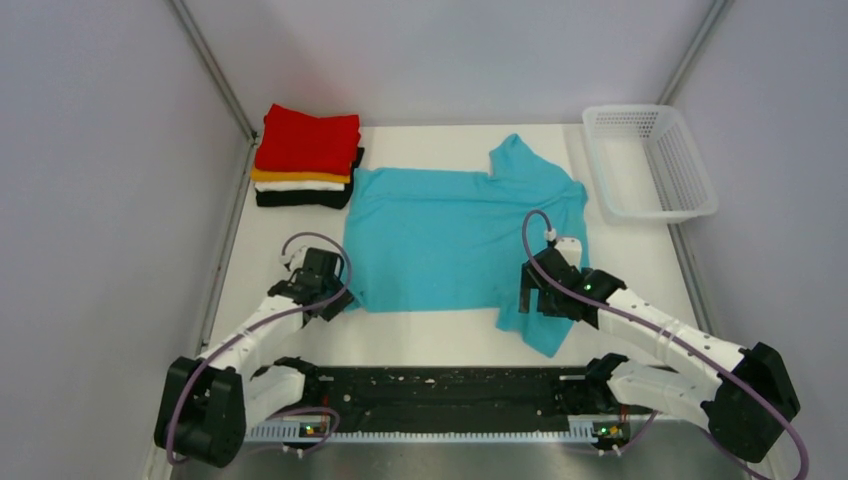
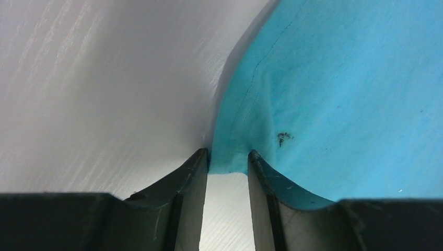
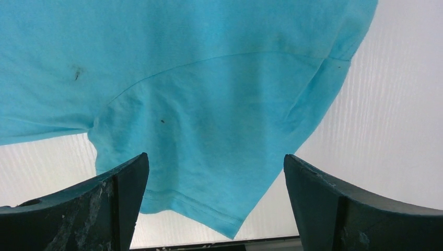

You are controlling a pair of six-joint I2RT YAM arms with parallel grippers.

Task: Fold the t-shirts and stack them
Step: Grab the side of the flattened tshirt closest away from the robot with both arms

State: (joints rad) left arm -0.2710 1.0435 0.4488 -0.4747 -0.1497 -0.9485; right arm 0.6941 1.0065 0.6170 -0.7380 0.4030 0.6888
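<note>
Turquoise shirt [image 1: 450,240] lies spread flat in the middle of the bench [image 1: 420,340]. Its long axis goes across the bench: the hem is at the left, the neck is at the right, one sleeve points to the far side and the near sleeve [image 1: 535,335] points toward the arms.

This direction decides the coming move, I think. Each arm has its own end of the near edge, so neither has to reach over the other. The left gripper [image 2: 227,157] is at the near hem corner. Its jaws are narrow, and the corner of the cloth sits between the tips, loose and not yet pinched. The right gripper [image 3: 211,175] is above the near sleeve with its jaws wide. The sleeve lies between the two fingers, and nothing is held there.

In my judgement the right side must close on the sleeve or the shoulder beside it before the near edge can be lifted and carried to the far side. If only the left corner goes up, the fold line may come out slanted.

The stack [image 1: 305,160] of folded shirts, with red on top, waits at the far left, just beside the hem, so the left arm is nearer to it. A basket [image 1: 650,165] stands at the far right, apart from the shirt
</note>
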